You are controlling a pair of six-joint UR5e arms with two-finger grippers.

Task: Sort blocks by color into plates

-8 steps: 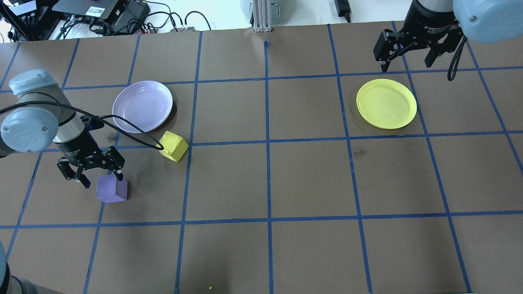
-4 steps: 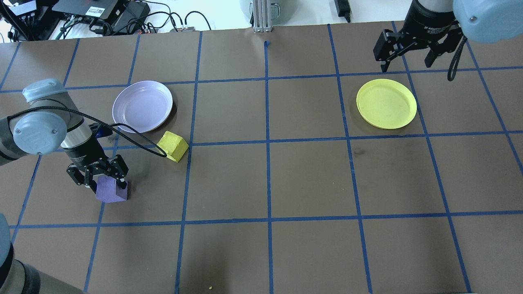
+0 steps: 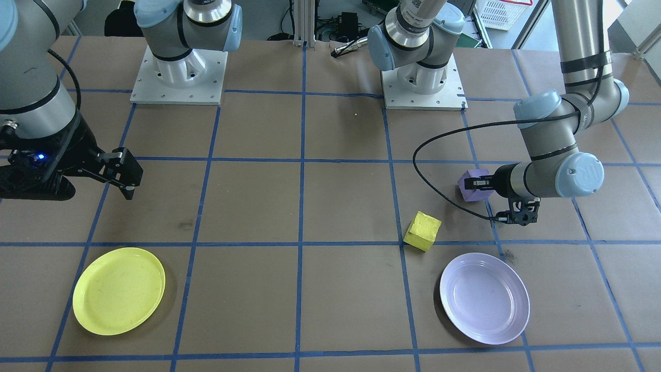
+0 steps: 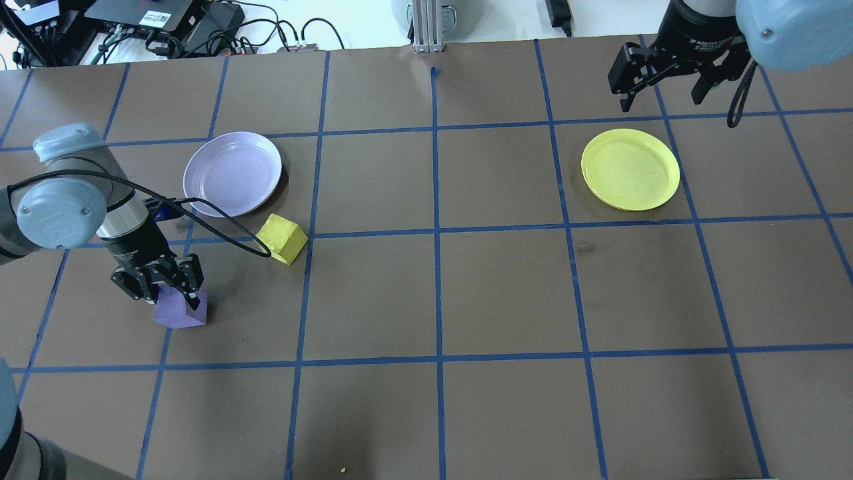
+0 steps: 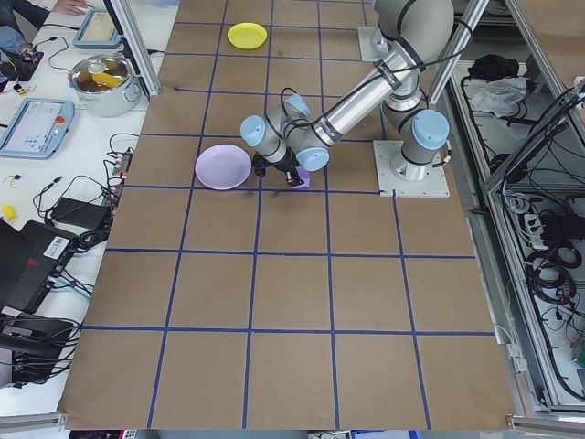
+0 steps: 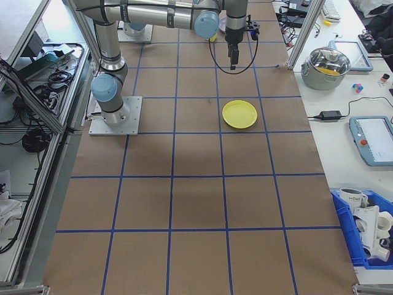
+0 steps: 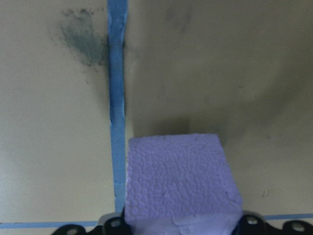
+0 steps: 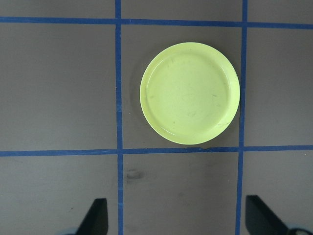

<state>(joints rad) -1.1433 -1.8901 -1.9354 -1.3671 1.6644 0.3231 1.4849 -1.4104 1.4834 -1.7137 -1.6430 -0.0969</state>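
Front-facing view: the left gripper (image 3: 483,187) is clamped on the purple block (image 3: 472,185); the yellow block (image 3: 422,231) sits just beside the lavender plate (image 3: 484,298).

Overhead: the purple block (image 4: 178,309) sits near the table's (image 4: 506,293) left edge, the yellow plate (image 4: 630,169) toward the far right corner. The right gripper (image 4: 666,83) hangs with fingers apart; white lettering on its wrist is too small to read.

Left wrist: the purple block (image 7: 181,183) fills the frame's bottom beside blue tape (image 7: 117,98).

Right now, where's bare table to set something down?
Free: the middle squares between the lavender plate and yellow plate, plus the whole near row. Crowded: around the left gripper, purple block and yellow block.
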